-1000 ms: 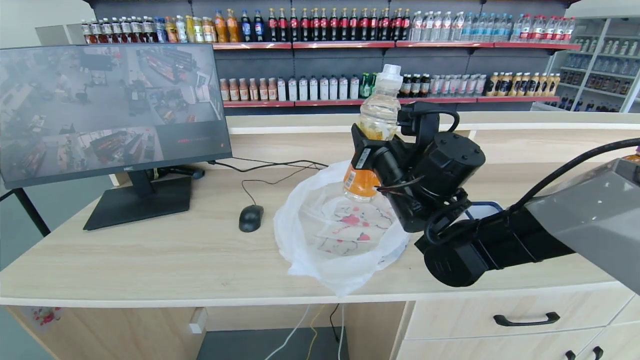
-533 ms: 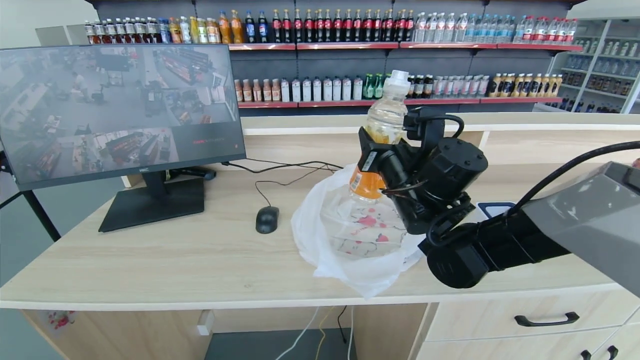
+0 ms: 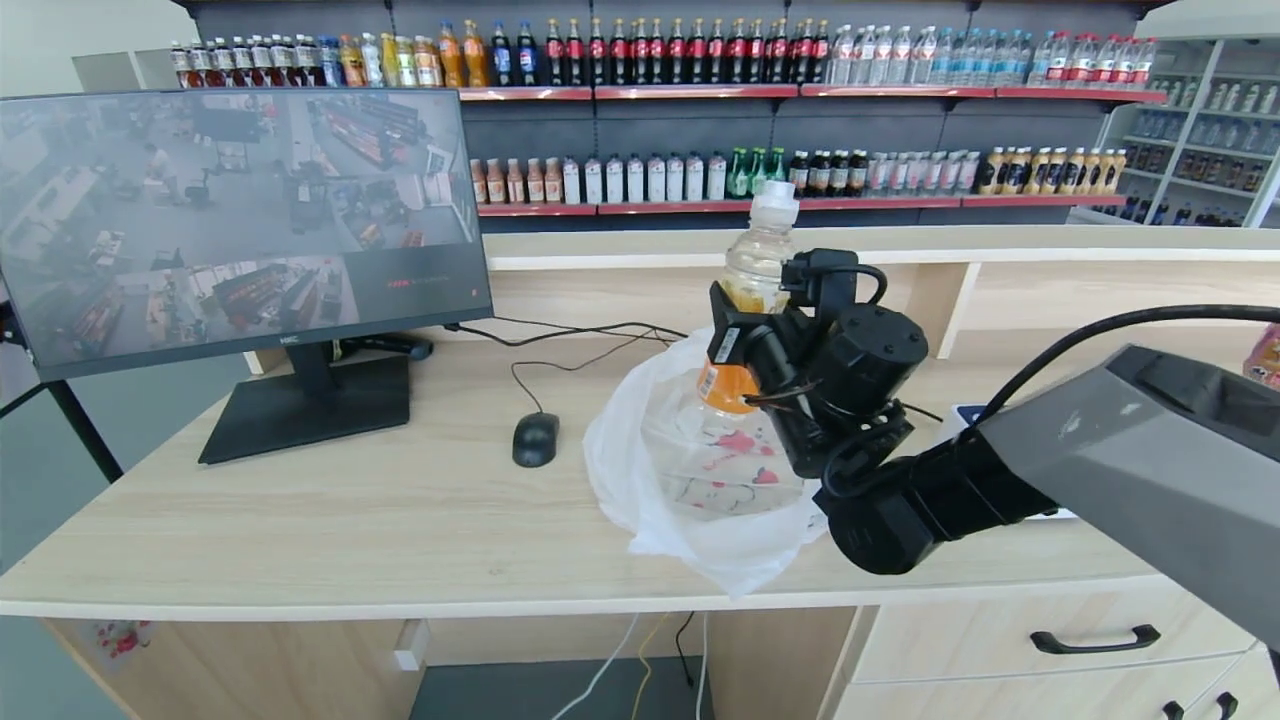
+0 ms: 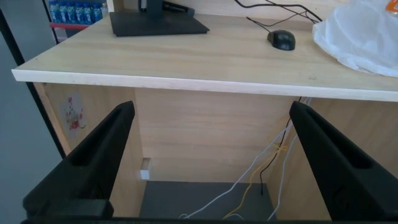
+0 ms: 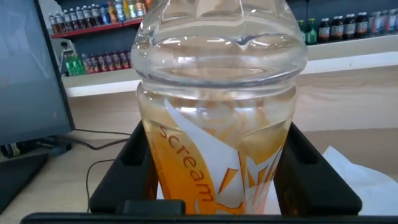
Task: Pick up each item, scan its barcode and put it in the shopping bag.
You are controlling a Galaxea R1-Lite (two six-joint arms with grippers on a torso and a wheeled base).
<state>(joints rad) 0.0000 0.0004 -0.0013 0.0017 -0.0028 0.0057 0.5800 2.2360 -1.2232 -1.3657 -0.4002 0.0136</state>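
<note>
My right gripper (image 3: pixel 745 325) is shut on a clear bottle (image 3: pixel 752 278) with a white cap and an orange label, holding it upright. The bottle's lower end hangs in the mouth of the white plastic shopping bag (image 3: pixel 650 470), which lies open on the wooden counter (image 3: pixel 350 520). In the right wrist view the bottle (image 5: pixel 221 124) stands between the two black fingers (image 5: pixel 121 168). My left gripper (image 4: pixel 208 162) is open, low in front of the counter's edge (image 4: pixel 186 84), with nothing between its fingers; the bag (image 4: pixel 364 37) lies on the counter top beyond it.
A monitor (image 3: pixel 240 210) on a black stand occupies the counter's left, with a black mouse (image 3: pixel 535 438) and cables beside the bag. A raised ledge (image 3: pixel 1000 245) runs along the back. Shelves of bottles (image 3: pixel 800 55) fill the wall behind. Drawers (image 3: pixel 1095 640) sit under the counter's right.
The head camera shifted early on. Since half a second ago my right gripper has lowered the bottle into the bag's mouth.
</note>
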